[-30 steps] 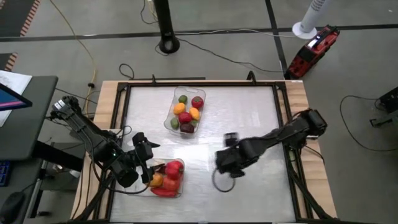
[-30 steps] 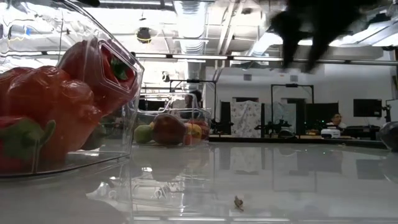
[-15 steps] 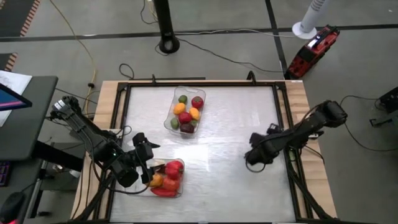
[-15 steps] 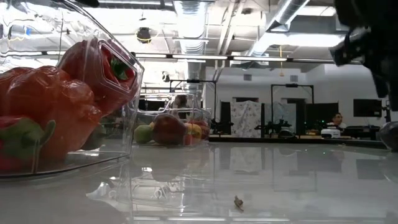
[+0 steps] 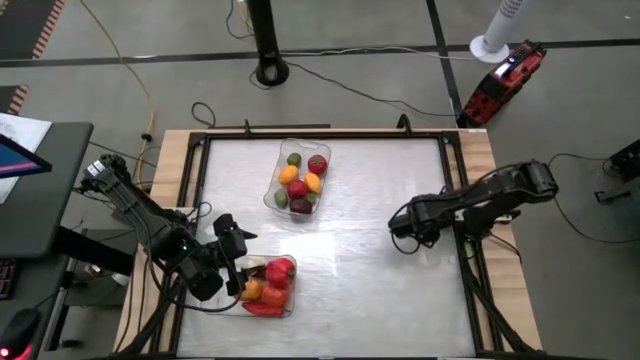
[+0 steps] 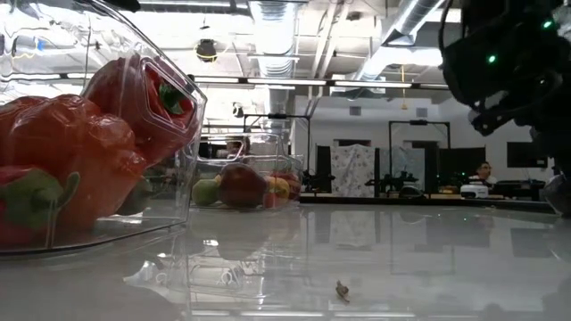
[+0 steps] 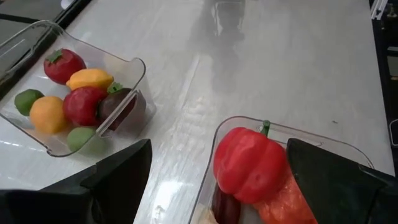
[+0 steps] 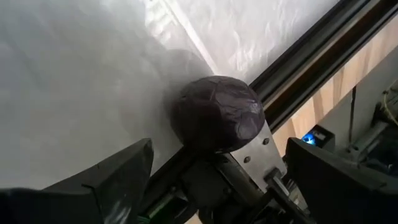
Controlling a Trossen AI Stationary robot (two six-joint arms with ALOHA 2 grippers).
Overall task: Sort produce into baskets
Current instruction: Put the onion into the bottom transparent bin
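Observation:
A clear basket [image 5: 298, 178] at the table's far middle holds several red, orange, yellow, green and dark purple produce pieces; it also shows in the left wrist view [image 7: 25, 134]. A second clear basket [image 5: 281, 310] at the near left holds a red pepper [image 7: 249, 165] and other red and orange pieces. My left gripper [image 5: 238, 268] is open at this basket's left side, its fingers apart over the basket's end [image 7: 217, 149]. My right gripper [image 5: 403, 238] is open and empty above the table's right part, and its wrist view faces the right edge [image 8: 217, 146].
A black frame rail [image 5: 462, 200] runs along the table's right edge. A dark, wrinkled round lump [image 8: 217, 115] sits against that rail. A small speck [image 6: 342, 289] lies on the shiny tabletop. Bare tabletop lies between the baskets and the right rail.
My right gripper has drawn back from the table's near middle toward the right edge and a little toward the far edge, turning as the arm folded. It stays open and empty. The baskets and produce have not moved.

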